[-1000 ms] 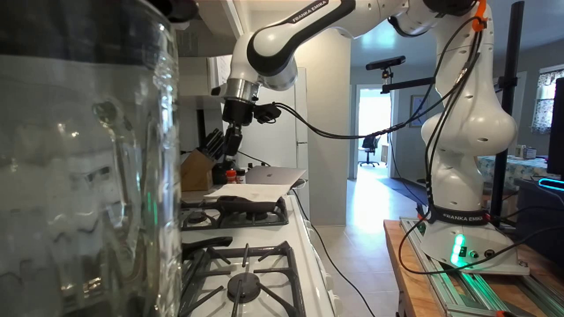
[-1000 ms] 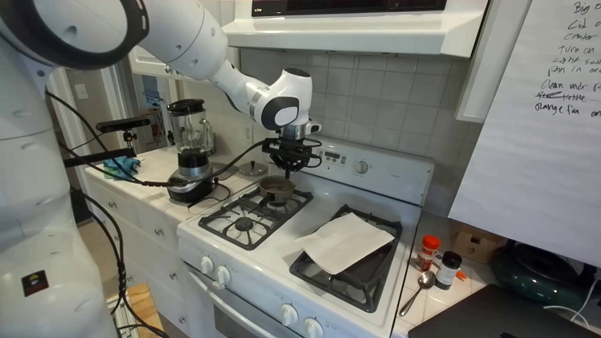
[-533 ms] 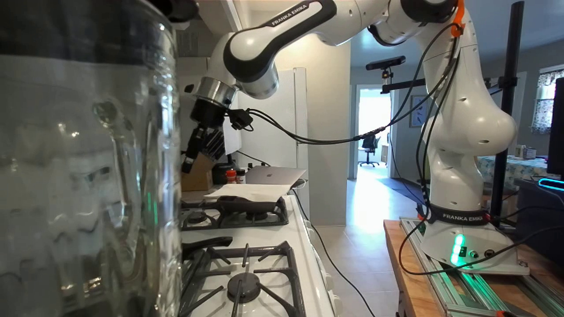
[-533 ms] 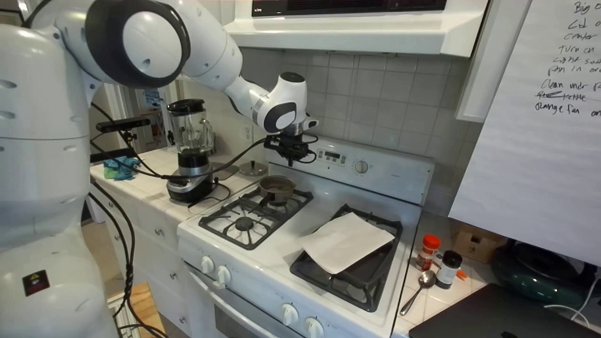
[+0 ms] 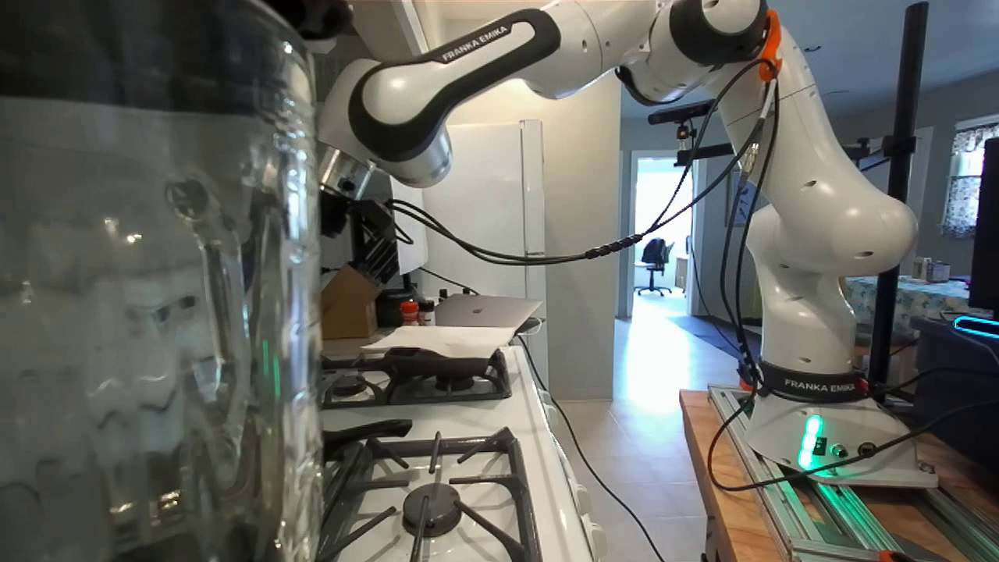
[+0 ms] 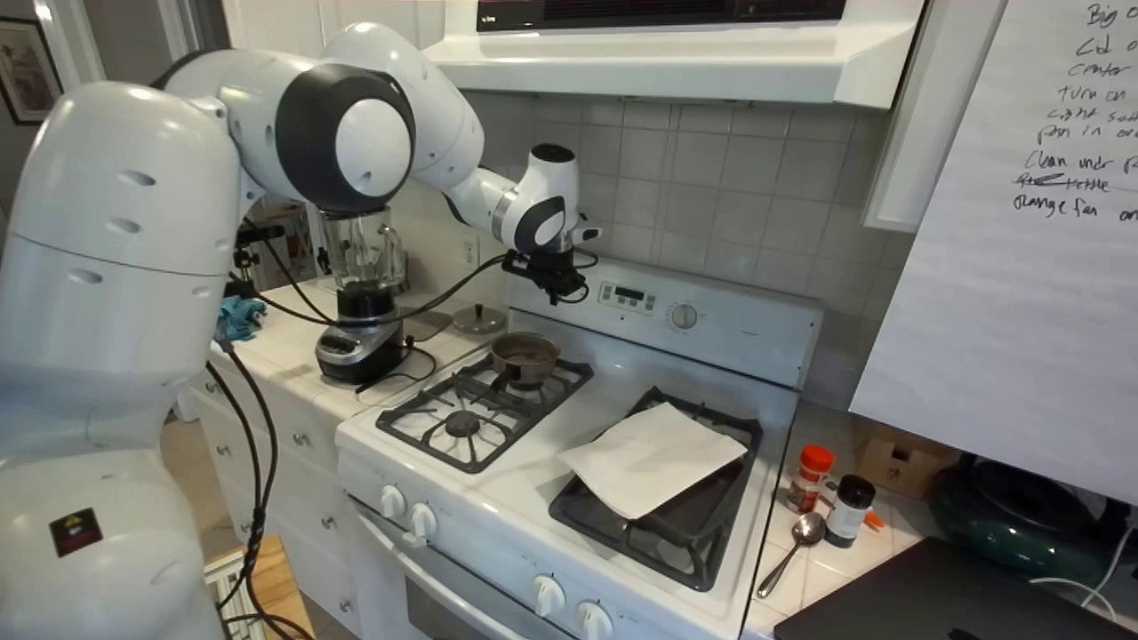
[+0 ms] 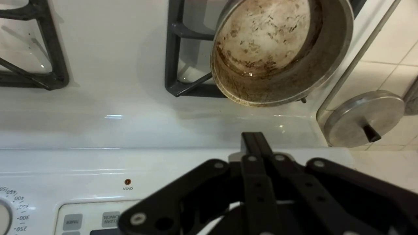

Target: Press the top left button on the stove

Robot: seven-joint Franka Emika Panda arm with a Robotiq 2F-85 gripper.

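On the far back panel [image 6: 716, 333] of the white stove [image 6: 569, 418], the buttons [image 7: 72, 222] lie right of the fingers [image 7: 249, 143], which are together, so a good press probably wants them swung right, squared to the top left one and eased gently straight in.

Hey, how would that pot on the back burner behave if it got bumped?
The pot should be stiff, as it looks like metal. It might slide, since it sits on narrow bars of the grate. Its handle juts out, so a knock there could swing it.
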